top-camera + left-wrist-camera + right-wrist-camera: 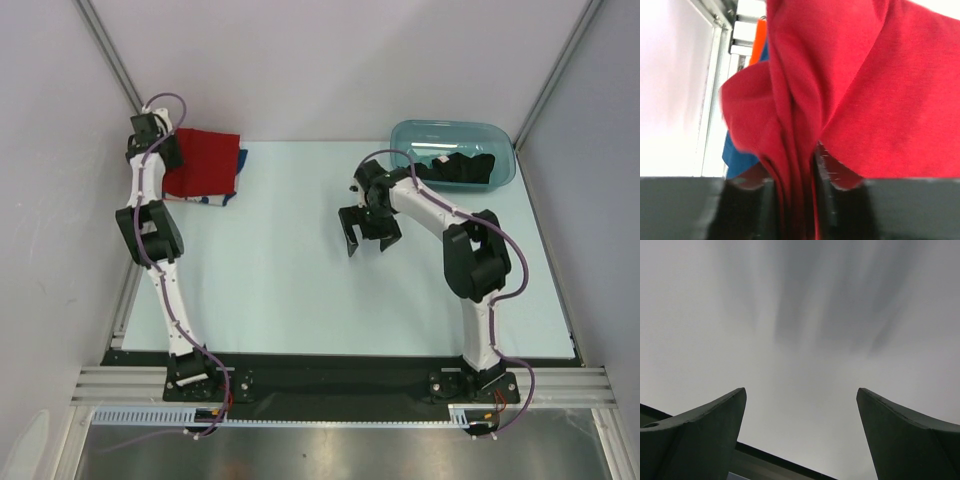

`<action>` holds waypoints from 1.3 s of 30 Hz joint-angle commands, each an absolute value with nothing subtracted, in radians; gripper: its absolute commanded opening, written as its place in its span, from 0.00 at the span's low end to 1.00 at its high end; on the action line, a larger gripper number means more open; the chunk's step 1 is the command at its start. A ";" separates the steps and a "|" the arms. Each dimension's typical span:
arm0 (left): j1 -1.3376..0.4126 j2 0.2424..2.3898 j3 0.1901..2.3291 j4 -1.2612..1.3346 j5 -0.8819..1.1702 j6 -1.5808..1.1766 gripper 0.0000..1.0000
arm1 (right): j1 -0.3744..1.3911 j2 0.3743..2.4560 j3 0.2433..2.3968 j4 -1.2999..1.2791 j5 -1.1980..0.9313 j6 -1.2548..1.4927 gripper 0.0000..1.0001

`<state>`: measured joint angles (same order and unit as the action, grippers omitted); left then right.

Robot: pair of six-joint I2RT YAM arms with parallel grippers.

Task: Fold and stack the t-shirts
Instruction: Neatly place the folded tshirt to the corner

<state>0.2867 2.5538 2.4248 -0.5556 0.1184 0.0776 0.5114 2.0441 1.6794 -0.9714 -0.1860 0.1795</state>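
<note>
Top external: one red t-shirt (205, 160), one tub (450, 128).

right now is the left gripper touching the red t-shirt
Touching. The left wrist view shows the red t-shirt bunched down into the left gripper, its folds pressed against both fingers with no gap visible.

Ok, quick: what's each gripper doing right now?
Left gripper: opening around a fold of the red tee.
Right gripper: open, holding nothing.
</note>
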 commanded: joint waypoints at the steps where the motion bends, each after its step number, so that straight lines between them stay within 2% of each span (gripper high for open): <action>1: 0.307 2.566 2.482 -0.465 0.108 0.035 0.36 | 0.535 2.078 1.750 -1.014 -0.195 0.202 1.00; 4: 0.307 2.554 2.485 -0.417 -0.052 0.006 0.48 | 0.552 2.105 1.773 -1.023 -0.199 0.213 1.00; 5: 0.308 2.545 2.482 -0.405 -0.072 0.006 0.67 | 0.558 2.106 1.773 -1.025 -0.198 0.215 1.00; 6: 0.304 2.508 2.461 -0.387 -0.098 -0.020 0.71 | 0.564 2.103 1.769 -1.022 -0.198 0.218 1.00; 9: 0.293 2.413 2.402 -0.308 -0.207 -0.053 0.73 | 0.574 2.092 1.738 -1.006 -0.196 0.229 1.00; 14: 0.281 2.306 2.341 -0.265 -0.173 -0.124 0.74 | 0.583 2.033 1.652 -0.950 -0.207 0.250 1.00; 15: 0.278 2.299 2.338 -0.268 -0.160 -0.138 0.73 | 0.584 2.022 1.635 -0.930 -0.207 0.252 1.00; 18: 0.265 2.298 2.333 -0.301 -0.075 -0.141 0.60 | 0.586 1.988 1.576 -0.891 -0.212 0.264 1.00; 19: 0.259 2.296 2.312 -0.298 -0.068 -0.130 0.49 | 0.586 1.979 1.562 -0.882 -0.213 0.271 1.00; 22: 0.245 2.301 2.240 -0.233 -0.025 -0.110 0.39 | 0.586 1.950 1.505 -0.854 -0.218 0.272 1.00; 23: 0.242 2.319 2.237 -0.220 -0.012 -0.112 0.29 | 0.584 1.944 1.488 -0.854 -0.216 0.270 1.00; 24: 0.241 2.335 2.237 -0.204 -0.008 -0.130 0.26 | 0.581 1.939 1.480 -0.856 -0.215 0.267 1.00; 28: 0.247 2.402 2.237 -0.059 0.060 -0.204 0.00 | 0.572 1.948 1.480 -0.871 -0.213 0.265 1.00; 36: 0.302 2.604 2.338 0.024 0.063 -0.380 0.00 | 0.571 2.036 1.609 -0.936 -0.210 0.252 1.00; 39: 0.339 2.655 2.365 0.026 0.121 -0.455 0.00 | 0.571 2.059 1.643 -0.960 -0.210 0.253 1.00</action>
<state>0.2802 2.6259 2.2894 -0.0444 0.0589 -0.3370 0.5735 2.0357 1.5917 -0.9169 -0.2077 0.2573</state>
